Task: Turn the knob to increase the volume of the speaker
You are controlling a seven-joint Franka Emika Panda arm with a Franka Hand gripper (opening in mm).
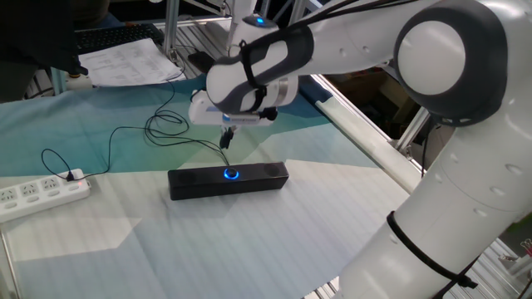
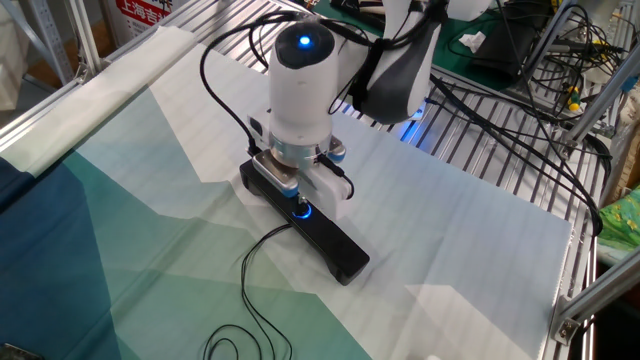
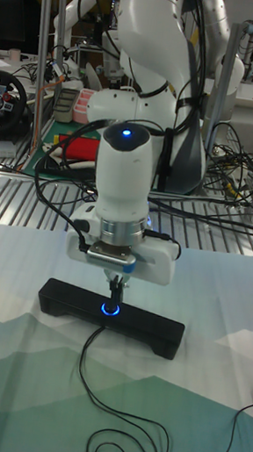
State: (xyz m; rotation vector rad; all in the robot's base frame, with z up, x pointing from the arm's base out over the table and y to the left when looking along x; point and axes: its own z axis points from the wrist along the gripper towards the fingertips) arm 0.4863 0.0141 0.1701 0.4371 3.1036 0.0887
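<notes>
The speaker (image 1: 229, 181) is a long, low black bar lying across the cloth-covered table, also seen in the other fixed view (image 2: 322, 236) and the tall fixed view (image 3: 141, 324). Its knob (image 1: 229, 174) glows blue in the middle of the top face (image 3: 110, 310). My gripper (image 1: 225, 140) points straight down and hangs a short way above the knob, apart from it. Its dark fingers (image 3: 117, 281) are pressed together with nothing between them. In the other fixed view the dark fingertips show below the white hand, in front of the knob's blue glow (image 2: 302, 210).
A thin black cable (image 1: 169, 129) loops from the speaker across the teal and white cloth toward a white power strip (image 1: 39, 193) at the left edge. Papers (image 1: 126, 61) lie at the back. A metal rail (image 1: 366, 137) borders the table on the right.
</notes>
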